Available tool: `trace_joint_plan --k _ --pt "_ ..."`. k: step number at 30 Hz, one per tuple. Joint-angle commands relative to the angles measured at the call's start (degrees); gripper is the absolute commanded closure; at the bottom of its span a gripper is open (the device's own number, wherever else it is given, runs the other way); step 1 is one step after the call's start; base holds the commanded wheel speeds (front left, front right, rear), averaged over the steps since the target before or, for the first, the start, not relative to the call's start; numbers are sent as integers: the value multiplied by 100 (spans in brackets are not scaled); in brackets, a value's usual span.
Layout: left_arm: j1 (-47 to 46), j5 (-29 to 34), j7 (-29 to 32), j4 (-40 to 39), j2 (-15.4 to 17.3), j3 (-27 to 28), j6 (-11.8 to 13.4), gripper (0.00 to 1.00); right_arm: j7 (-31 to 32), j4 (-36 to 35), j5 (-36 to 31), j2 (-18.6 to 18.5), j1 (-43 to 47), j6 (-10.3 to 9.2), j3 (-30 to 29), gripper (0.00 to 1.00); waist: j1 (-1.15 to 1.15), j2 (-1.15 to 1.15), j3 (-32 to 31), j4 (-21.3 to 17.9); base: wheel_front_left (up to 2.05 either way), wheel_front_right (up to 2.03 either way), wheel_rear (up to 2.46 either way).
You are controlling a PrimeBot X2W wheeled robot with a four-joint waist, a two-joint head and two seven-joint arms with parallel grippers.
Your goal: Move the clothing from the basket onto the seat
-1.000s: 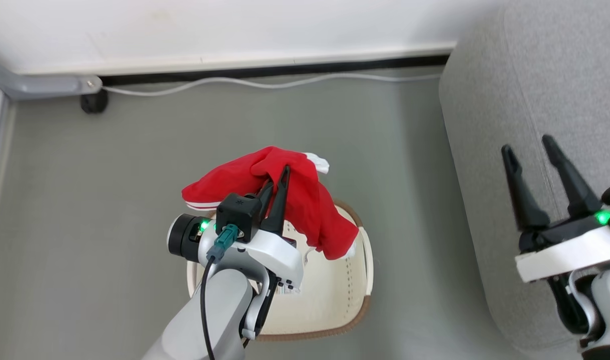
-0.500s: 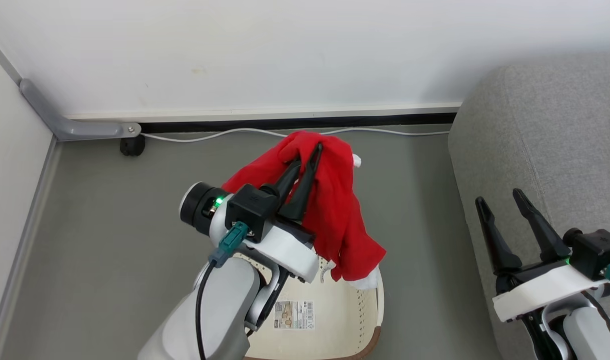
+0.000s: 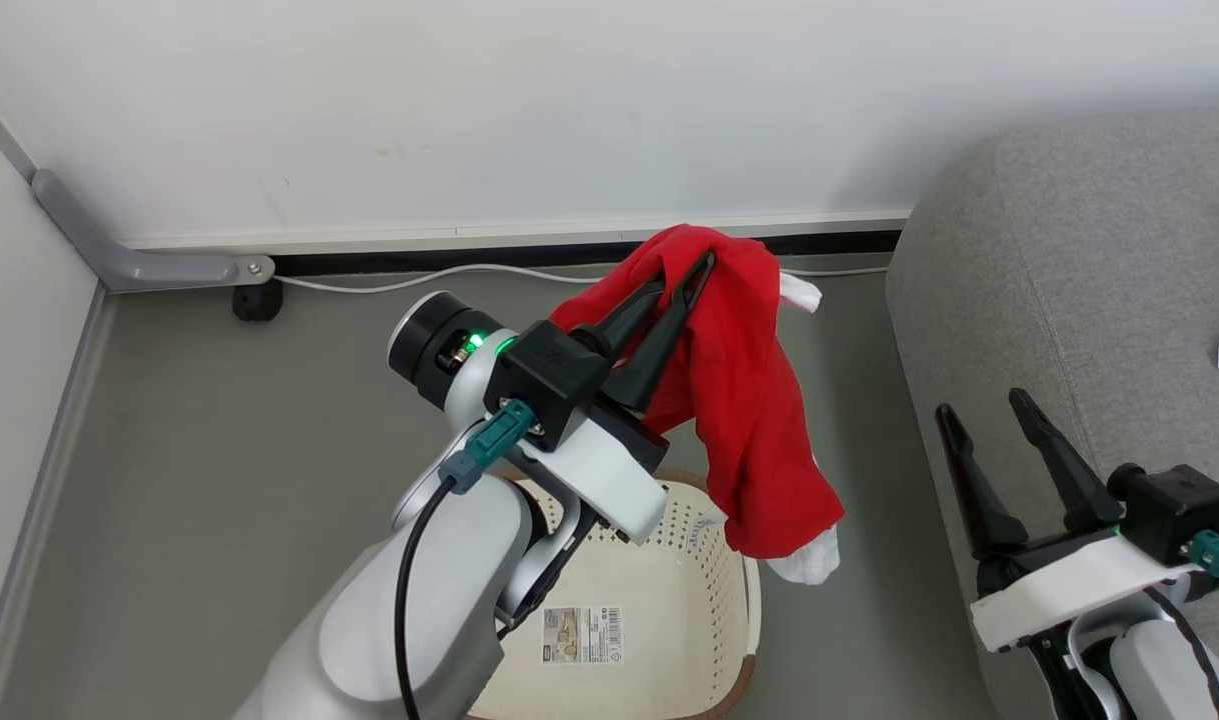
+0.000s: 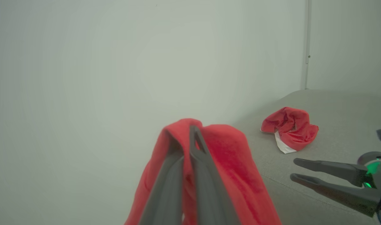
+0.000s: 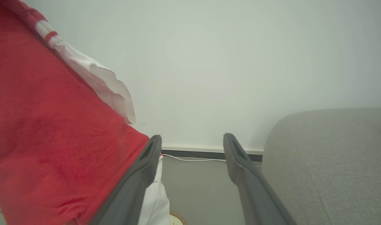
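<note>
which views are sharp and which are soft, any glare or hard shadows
Head view: sharp and evenly lit, the label in the basket crisp, no hard shadows. Left wrist view: hazy, the left gripper blurred close to the lens. Right wrist view: the held clothing soft and smeared at the left, the wall washed pale; no glare.
</note>
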Motion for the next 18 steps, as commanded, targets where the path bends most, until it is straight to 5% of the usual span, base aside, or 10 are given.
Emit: trace_joint_plan --k 1,7,12,18 --pt "-335 -68 18 -206 68 178 -22 100 -35 -129 -57 -50 5 18 124 0 0 0 4 -10 0 0 0" --pt "-342 -75 30 -254 60 106 -10 100 -35 -536 14 -48 -108 18 571 0 0 0 36 -30 0 0 0" --pt "-389 -78 -4 -207 12 4 16 100 -35 -1305 205 -157 -345 18 1487 0 0 0 116 7 0 0 0" --pt "-449 -106 -45 -122 -55 -155 39 100 -35 -1245 101 -194 -662 18 2109 0 0 0 207 92 0 0 0"
